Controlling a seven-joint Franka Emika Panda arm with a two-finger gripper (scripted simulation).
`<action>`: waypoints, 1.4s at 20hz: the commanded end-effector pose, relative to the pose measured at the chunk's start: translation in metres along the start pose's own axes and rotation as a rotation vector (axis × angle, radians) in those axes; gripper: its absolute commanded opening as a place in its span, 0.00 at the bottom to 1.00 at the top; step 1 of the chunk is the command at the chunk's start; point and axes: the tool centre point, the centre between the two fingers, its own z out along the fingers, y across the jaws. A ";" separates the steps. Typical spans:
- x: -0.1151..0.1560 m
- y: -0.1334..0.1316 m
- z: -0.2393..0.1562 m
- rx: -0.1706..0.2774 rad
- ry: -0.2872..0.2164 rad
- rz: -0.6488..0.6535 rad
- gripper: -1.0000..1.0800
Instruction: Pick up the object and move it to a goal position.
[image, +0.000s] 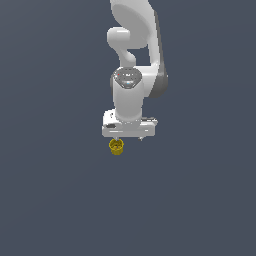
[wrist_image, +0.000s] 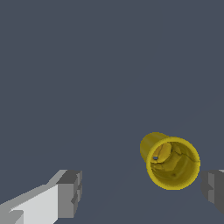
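Note:
The object (image: 116, 147) is a tiny mustard-yellow cup with a hollow top, standing on the dark grey floor just below the white hand in the exterior view. The wrist view shows the object (wrist_image: 172, 162) from above, its open mouth facing the camera. My gripper (wrist_image: 142, 190) is open, and the cup sits between the fingers, much closer to one fingertip (wrist_image: 212, 187) than to the other fingertip (wrist_image: 70, 192). Neither pad touches the cup. In the exterior view the gripper (image: 129, 138) hangs from the white arm, its fingertips barely showing under the hand.
The plain dark grey floor (image: 200, 200) fills both views, with no goal marker showing on it. The white arm (image: 137, 45) rises toward the top of the exterior view.

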 end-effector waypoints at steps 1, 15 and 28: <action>0.000 0.000 0.000 0.000 0.000 0.000 0.96; 0.007 0.014 -0.020 -0.007 0.023 0.052 0.96; -0.003 0.031 0.009 -0.002 0.020 0.256 0.96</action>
